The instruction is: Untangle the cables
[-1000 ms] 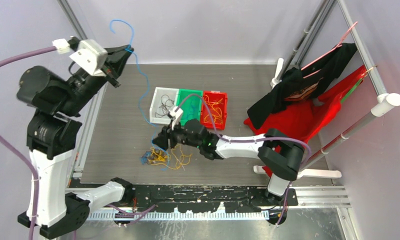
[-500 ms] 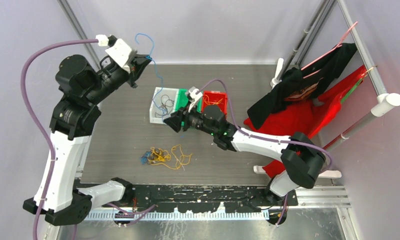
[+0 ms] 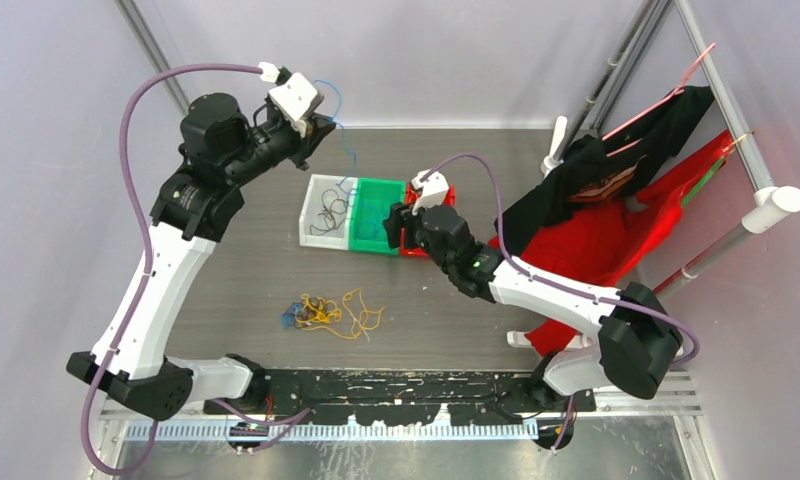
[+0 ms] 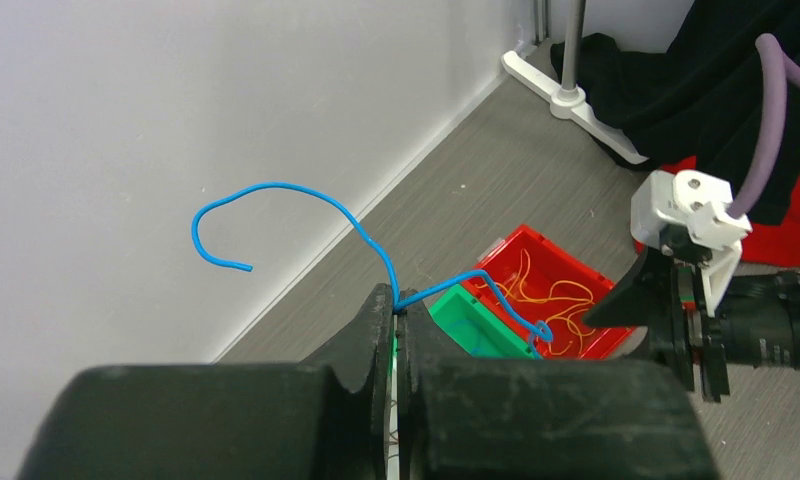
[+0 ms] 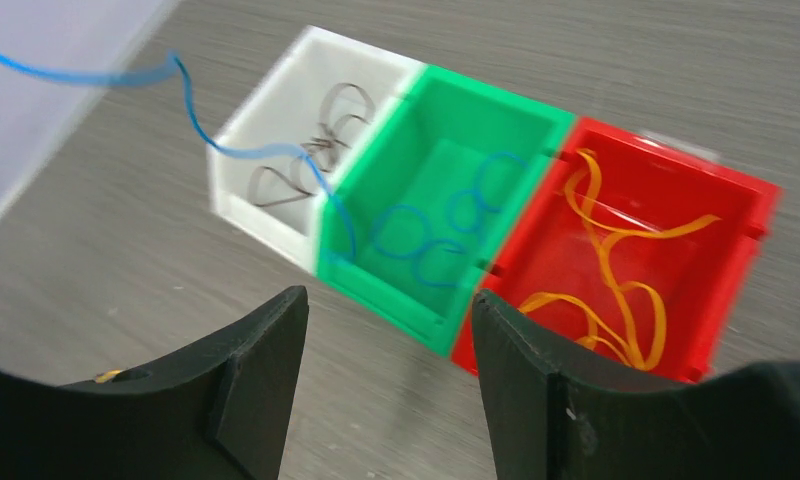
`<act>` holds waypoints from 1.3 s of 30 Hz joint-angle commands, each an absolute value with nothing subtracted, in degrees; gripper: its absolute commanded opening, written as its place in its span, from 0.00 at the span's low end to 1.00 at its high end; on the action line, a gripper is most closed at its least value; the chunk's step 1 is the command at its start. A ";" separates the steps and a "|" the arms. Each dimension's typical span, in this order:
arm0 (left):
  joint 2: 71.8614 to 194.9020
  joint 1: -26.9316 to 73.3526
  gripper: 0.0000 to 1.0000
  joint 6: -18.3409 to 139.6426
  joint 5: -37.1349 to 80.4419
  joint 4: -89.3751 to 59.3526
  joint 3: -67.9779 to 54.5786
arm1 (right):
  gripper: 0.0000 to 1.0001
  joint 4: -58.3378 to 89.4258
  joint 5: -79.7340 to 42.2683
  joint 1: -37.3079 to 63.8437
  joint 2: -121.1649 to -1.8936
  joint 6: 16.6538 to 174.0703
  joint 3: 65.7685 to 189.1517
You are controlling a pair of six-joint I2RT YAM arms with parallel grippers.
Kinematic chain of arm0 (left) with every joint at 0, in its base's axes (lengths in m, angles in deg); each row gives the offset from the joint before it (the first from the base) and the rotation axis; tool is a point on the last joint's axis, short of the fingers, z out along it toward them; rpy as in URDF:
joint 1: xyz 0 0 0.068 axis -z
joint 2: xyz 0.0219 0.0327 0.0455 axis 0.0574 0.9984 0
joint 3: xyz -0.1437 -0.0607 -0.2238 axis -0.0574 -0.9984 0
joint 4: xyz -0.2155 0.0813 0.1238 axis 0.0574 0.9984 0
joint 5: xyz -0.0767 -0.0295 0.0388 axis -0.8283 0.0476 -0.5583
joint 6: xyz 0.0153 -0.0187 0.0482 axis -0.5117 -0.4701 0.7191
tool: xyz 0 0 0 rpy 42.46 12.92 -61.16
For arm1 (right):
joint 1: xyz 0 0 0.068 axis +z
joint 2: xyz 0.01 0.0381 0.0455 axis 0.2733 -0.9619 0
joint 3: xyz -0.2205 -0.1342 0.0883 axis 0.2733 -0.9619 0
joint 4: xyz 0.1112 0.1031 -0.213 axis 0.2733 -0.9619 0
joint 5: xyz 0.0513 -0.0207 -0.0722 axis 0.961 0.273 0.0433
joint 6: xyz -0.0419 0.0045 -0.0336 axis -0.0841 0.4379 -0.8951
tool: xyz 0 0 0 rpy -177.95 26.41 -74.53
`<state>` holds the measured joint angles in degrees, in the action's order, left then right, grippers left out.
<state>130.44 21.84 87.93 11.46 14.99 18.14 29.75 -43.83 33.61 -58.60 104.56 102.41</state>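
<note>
My left gripper (image 3: 321,128) (image 4: 396,302) is shut on a thin blue cable (image 4: 306,190) and holds it high over the bins. The cable's free end curls upward, and its other end (image 5: 211,145) trails down to the green bin (image 5: 496,95). My right gripper (image 3: 394,222) (image 5: 388,305) hovers open over the table just in front of the bins, nothing between its fingers. A tangle of yellow-orange, blue and dark cables (image 3: 328,314) lies on the table nearer the front.
The white bin (image 5: 276,110) holds dark wires, the green bin blue loops (image 5: 446,225), the red bin (image 5: 676,160) orange wires. Black and red clothes (image 3: 596,190) hang on a rack at the right, with a white stand (image 3: 558,145) beside them. The wall runs close behind.
The left arm swung right from the back left corner, carrying the blue cable over the bins. The right gripper left the tangle, moved up to the bins and opened wider.
</note>
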 commanded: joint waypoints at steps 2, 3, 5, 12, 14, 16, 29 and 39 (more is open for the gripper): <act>132.22 22.11 0.00 90.30 11.60 9.22 17.63 | 0.66 23.74 -48.93 29.42 -57.16 105.44 104.43; 132.66 22.18 0.00 90.59 11.75 8.86 17.33 | 0.66 23.90 -48.39 28.65 -56.74 105.89 103.89; 133.38 22.30 0.00 91.20 12.06 8.09 16.56 | 0.67 23.12 -48.72 27.38 -56.45 106.17 103.60; 138.25 22.72 0.00 92.37 14.76 4.02 15.03 | 0.67 23.03 -48.27 25.41 -54.70 106.17 101.44; 140.00 22.86 0.00 94.96 15.26 3.61 14.65 | 0.67 22.47 -47.94 25.36 -54.32 106.27 101.04; 141.60 22.95 0.00 96.67 16.24 2.91 14.24 | 0.67 22.30 -47.86 25.29 -53.60 106.47 100.39; 148.13 29.90 0.00 107.83 30.51 0.19 14.78 | 0.67 22.91 -47.20 25.20 -49.34 108.47 96.60; 153.31 31.69 0.00 119.08 36.61 -7.61 19.16 | 0.66 23.21 -47.09 25.19 -48.58 108.61 95.15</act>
<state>152.21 32.06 112.06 32.46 1.18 15.50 20.76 -47.13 25.37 -50.47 107.88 95.20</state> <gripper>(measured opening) 0.010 0.667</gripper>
